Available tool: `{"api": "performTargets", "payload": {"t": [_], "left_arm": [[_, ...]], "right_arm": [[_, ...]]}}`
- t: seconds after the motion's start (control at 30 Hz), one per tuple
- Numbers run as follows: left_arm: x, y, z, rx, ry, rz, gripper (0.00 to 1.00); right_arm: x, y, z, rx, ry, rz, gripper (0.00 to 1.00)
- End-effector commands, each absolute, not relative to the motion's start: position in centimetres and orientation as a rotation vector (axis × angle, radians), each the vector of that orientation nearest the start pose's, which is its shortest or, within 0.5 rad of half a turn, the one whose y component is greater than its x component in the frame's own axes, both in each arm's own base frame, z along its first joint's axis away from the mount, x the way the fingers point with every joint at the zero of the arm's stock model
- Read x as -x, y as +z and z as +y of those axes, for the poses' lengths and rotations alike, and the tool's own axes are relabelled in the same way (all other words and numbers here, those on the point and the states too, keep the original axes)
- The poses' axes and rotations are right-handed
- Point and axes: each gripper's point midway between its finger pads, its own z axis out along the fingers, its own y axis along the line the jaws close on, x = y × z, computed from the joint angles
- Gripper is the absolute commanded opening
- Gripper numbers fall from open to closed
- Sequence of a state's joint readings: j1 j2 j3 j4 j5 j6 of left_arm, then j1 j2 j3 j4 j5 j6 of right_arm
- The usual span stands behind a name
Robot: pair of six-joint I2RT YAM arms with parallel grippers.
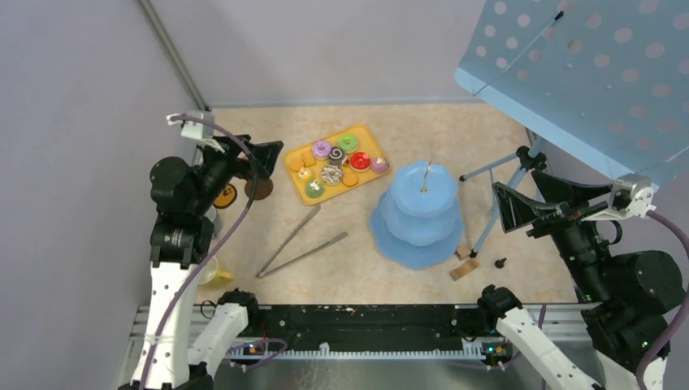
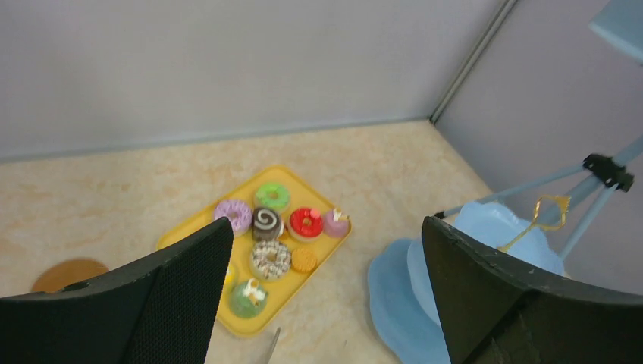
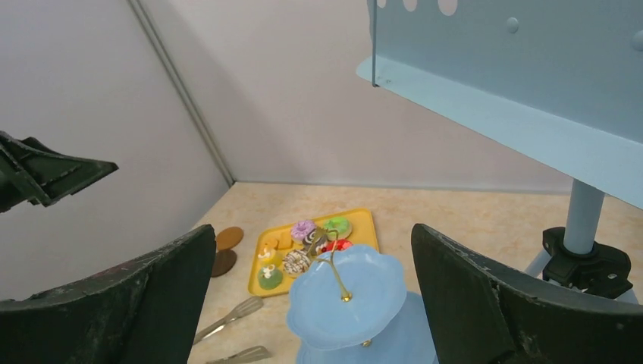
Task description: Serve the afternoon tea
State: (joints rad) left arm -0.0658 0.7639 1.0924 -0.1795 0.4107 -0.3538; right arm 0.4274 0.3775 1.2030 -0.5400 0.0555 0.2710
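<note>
Toy donuts point(image 2: 270, 259), cupcakes point(image 2: 248, 298) and an orange biscuit point(image 2: 304, 260) lie on a flat yellow tray point(image 1: 372, 140) at mid-table. The pale-blue three-tier stand point(image 1: 418, 215) stands empty to the tray's right; it also shows in the right wrist view point(image 3: 356, 303). Two brown coasters point(image 3: 229, 237) lie left of the tray. A yellow mug point(image 1: 213, 272) sits by the left arm, partly hidden. A grey mug shows in part by the left arm. My left gripper point(image 1: 264, 162) hovers open and empty left of the tray. My right gripper point(image 1: 513, 180) hovers open and empty right of the stand.
Long metal tongs point(image 1: 296, 244) lie in front of the tray. A tripod point(image 1: 496, 175) holding a blue perforated panel point(image 1: 593, 65) stands at the right, close to my right gripper. A small wooden block point(image 1: 463, 268) lies near the stand's base. Walls close the left and back.
</note>
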Motion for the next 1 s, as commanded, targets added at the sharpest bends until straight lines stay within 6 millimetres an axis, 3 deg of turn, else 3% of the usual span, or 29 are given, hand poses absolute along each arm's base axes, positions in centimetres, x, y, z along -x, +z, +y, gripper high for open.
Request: {"api": "performTargets", "payload": {"t": [0.0, 0.07, 0.2, 0.37, 0.47, 0.57, 0.83, 0.97], "left_arm": [[-28.5, 37.1, -10.2, -0.165, -0.542, 1.733, 0.99], [-29.2, 33.9, -10.7, -0.178, -0.426, 1.873, 0.99], [-28.2, 27.9, -12.5, -0.302, -0.154, 2.096, 0.99], [-25.4, 19.8, -16.0, -0.635, -0.098, 2.326, 0.98], [-22.6, 14.7, -18.2, -0.856, -0.132, 2.453, 0.98], [-20.8, 11.1, -19.7, -1.002, -0.128, 2.562, 0.99], [-20.6, 6.0, -21.0, -1.025, -0.084, 2.717, 0.98], [-20.7, 4.4, -21.0, -0.979, -0.053, 2.759, 0.85]], "right_arm": [[-14.2, 45.9, 6.3, 0.074, 0.522, 1.307, 0.99], [-14.3, 45.6, 6.9, 0.115, 0.523, 1.307, 0.99], [-14.1, 45.5, 7.0, 0.142, 0.518, 1.276, 0.99], [-12.8, 46.0, 7.7, 0.207, 0.552, 1.204, 0.99], [-12.7, 45.9, 7.6, 0.206, 0.551, 1.199, 0.99], [-12.6, 45.7, 7.9, 0.221, 0.561, 1.207, 0.99], [-12.0, 45.6, 7.8, 0.226, 0.572, 1.203, 0.99], [-11.7, 45.5, 7.7, 0.224, 0.574, 1.196, 0.99]]}}
